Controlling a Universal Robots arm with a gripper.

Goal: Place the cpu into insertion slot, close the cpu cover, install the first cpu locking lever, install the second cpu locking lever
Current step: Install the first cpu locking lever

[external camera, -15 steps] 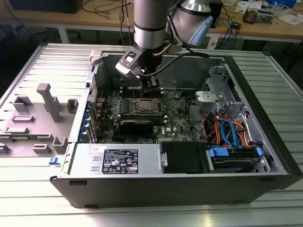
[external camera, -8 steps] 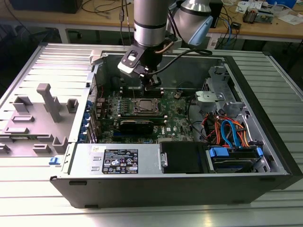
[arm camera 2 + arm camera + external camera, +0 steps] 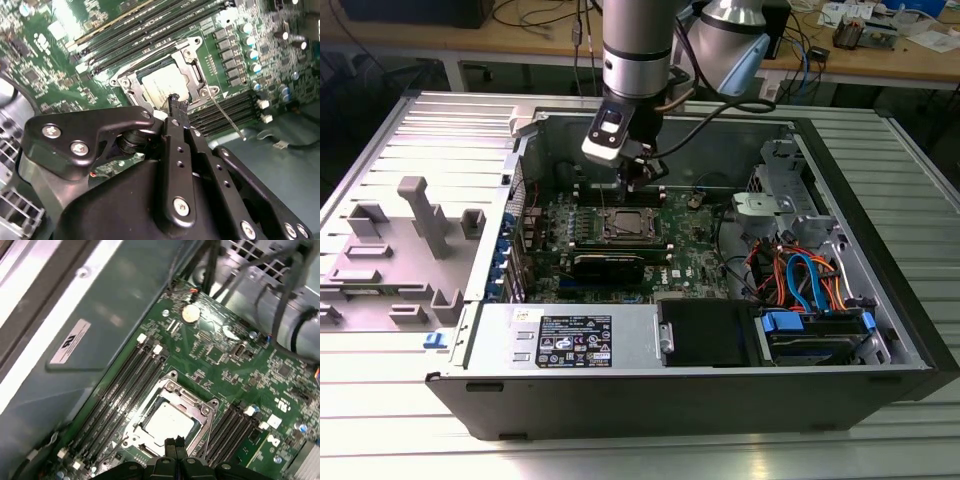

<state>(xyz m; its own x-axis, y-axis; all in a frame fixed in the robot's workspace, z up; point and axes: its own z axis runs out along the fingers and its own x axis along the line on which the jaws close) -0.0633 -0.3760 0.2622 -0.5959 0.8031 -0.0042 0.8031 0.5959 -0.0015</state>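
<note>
The arm stands near-vertical, reaching down into the open computer case [image 3: 840,215], its end effector [image 3: 175,442] clenched on nothing with fingertips pressed together, poised just above one edge of the cpu cover [image 3: 194,403], which lies flat around the cpu [image 3: 167,421] seated in the insertion slot [image 3: 172,376].

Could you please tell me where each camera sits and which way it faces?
Exterior view: off the arm, higher than the open computer case, looking down into it; the arm and gripper show.
First wrist view: on the arm, looking past the shut gripper at the cpu framed by the cpu cover.
Second wrist view: on the arm, behind the gripper's linkage, facing the same cpu.
Shared: all three show the cpu and green board.
</note>
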